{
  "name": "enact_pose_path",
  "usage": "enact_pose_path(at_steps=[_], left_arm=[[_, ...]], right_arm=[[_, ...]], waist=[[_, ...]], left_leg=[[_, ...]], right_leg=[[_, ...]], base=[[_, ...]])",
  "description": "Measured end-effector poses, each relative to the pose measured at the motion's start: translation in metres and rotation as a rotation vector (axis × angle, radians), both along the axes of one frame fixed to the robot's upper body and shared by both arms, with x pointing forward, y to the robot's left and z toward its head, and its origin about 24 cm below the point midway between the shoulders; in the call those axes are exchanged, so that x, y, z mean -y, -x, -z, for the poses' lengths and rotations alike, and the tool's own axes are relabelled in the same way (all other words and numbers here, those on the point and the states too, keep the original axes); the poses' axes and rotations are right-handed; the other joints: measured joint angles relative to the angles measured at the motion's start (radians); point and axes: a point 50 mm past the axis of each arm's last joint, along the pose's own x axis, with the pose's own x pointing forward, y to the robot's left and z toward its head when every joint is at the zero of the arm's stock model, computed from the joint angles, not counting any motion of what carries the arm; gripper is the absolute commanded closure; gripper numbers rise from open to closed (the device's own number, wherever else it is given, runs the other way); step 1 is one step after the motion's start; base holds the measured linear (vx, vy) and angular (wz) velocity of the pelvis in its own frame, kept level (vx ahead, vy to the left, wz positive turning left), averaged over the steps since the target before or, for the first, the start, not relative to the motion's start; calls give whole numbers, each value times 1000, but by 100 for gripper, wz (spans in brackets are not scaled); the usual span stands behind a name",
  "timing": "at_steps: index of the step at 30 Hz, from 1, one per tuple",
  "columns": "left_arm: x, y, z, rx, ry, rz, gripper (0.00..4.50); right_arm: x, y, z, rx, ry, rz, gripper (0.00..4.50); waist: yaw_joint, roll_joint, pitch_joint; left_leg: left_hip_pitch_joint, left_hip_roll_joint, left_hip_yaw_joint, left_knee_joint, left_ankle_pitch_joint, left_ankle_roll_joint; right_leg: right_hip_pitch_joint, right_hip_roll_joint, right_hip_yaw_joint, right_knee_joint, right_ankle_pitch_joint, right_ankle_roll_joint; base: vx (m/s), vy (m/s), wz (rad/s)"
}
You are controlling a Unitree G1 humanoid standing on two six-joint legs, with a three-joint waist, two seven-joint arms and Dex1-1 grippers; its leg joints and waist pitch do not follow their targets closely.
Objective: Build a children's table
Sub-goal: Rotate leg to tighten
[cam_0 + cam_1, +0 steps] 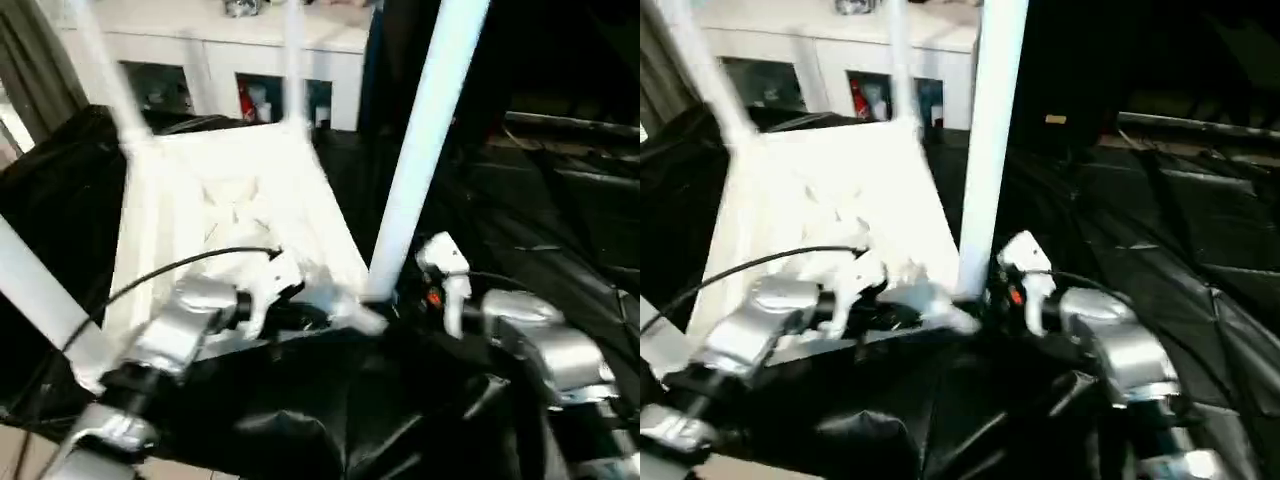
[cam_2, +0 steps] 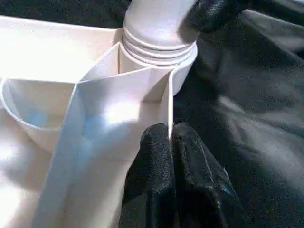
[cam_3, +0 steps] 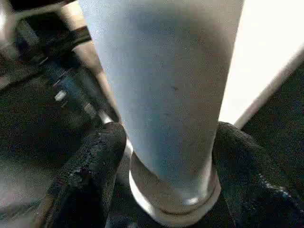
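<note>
Sockets at the corners of the upturned table top [image 1: 240,200] act as the containers in this scene, and each one visible holds a leg. The top lies ribbed side up on a black cloth [image 1: 560,230] in the middle of the scene, a little to the left. At its near right corner, the near right socket [image 2: 159,64] has the near right leg [image 1: 425,140] standing in it, with ridged rings showing where the leg meets the socket's rim. Another leg [image 1: 45,300] rises from the near left corner, and two more legs [image 1: 105,70] stand at the far corners, blurred.

The left gripper [image 2: 171,156] is clenched, its two black fingers [image 2: 152,180] pressed together against the top's thin upright edge wall just beside the near right socket; whether the wall is pinched between them cannot be told. The right gripper [image 3: 166,156] straddles the foot of the near right leg, one finger on each side. Whether those fingers press on the leg or stand just clear of it cannot be told.

Behind the table, at the far side, a white cabinet [image 1: 215,60] with glass doors holds small items on its shelves, too blurred to identify.
</note>
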Motion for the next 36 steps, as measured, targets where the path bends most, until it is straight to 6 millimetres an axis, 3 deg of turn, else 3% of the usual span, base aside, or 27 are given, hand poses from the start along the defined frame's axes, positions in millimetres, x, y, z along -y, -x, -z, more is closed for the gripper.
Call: enact_pose_path(at_steps=[5, 11, 21, 25, 32, 36], left_arm=[[-1, 2, 0, -16, -3, 41, 450], [-3, 2, -1, -14, -6, 43, 450], [-1, 1, 0, 1, -9, 8, 450], [10, -9, 2, 39, -9, -100, 450], [48, -31, 4, 90, -35, -347, 450], [62, -32, 5, 102, -38, -398, 450]], right_arm=[[3, 2, 0, -5, 17, -61, 199], [-2, 0, -2, 11, 21, -88, 239], [-2, -2, 0, 25, 22, -54, 244], [-5, -12, 7, 58, 7, 138, 248], [-28, -41, 17, 63, -42, 659, 250], [-33, -48, 17, 79, -14, 751, 250]], waist=[[17, -2, 1], [18, -7, 2], [18, -7, 3], [11, -9, 2], [-19, -15, 3], [-23, -13, 1]], left_leg=[[0, 0, 0, 1, 0, 0], [0, 0, 0, 1, 0, 0], [1, 1, 0, 2, 0, 0], [4, 1, 0, 7, 1, -1], [10, 1, 0, 7, 2, -3], [10, 1, 0, 6, 2, -3]], right_leg=[[0, 0, 0, 0, 0, 0], [0, 0, 0, 1, 0, 0], [1, 0, 0, 2, 0, -1], [3, 0, 1, 5, -1, 3], [6, 0, 1, 5, 0, 4], [6, 0, 1, 5, 0, 4]], base=[[0, 0, 0], [0, 0, 0], [0, 0, 0], [0, 0, 0], [0, 0, 0], [0, 0, 0]])
